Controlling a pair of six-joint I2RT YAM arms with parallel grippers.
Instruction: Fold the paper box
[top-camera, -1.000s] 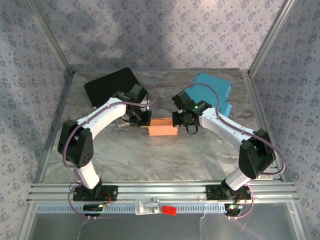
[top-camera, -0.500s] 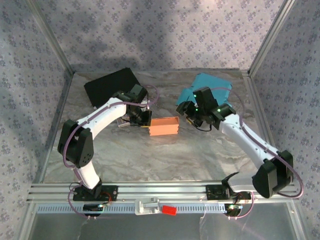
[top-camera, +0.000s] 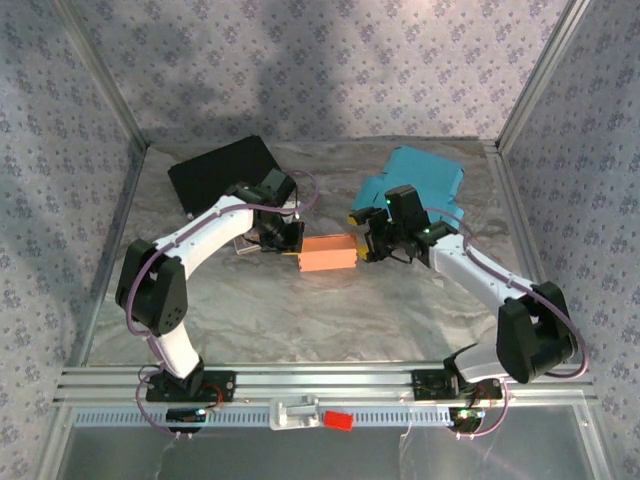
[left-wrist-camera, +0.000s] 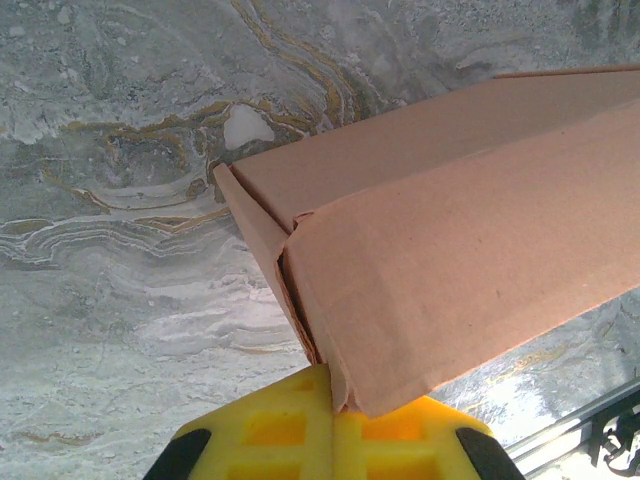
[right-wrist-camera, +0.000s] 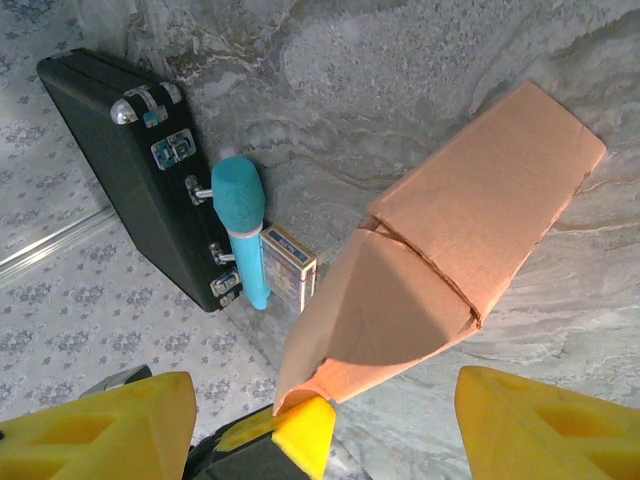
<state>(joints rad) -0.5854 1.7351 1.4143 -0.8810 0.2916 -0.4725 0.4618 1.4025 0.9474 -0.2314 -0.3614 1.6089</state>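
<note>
Overhead view: even, fairly bright light from above. Broad soft shadows mottle the patterned back wall (top-camera: 320, 70). Faint, blurred shadows lie under both arms on the marble desk (top-camera: 300, 310). Focus is adequate throughout.

Left wrist view: the paper box (left-wrist-camera: 450, 250) is crisp and evenly lit. A pale glare patch sits on the desk at lower right. The bottom edge is slightly soft.

Right wrist view: the box's inner fold is in shade. Small highlights glint on the black case (right-wrist-camera: 130, 150) latches. Straight lines bow near the left edge.

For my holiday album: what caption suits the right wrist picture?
Open yellow jaws straddle the end of an orange paper box on a marbled table, black case behind.
</note>
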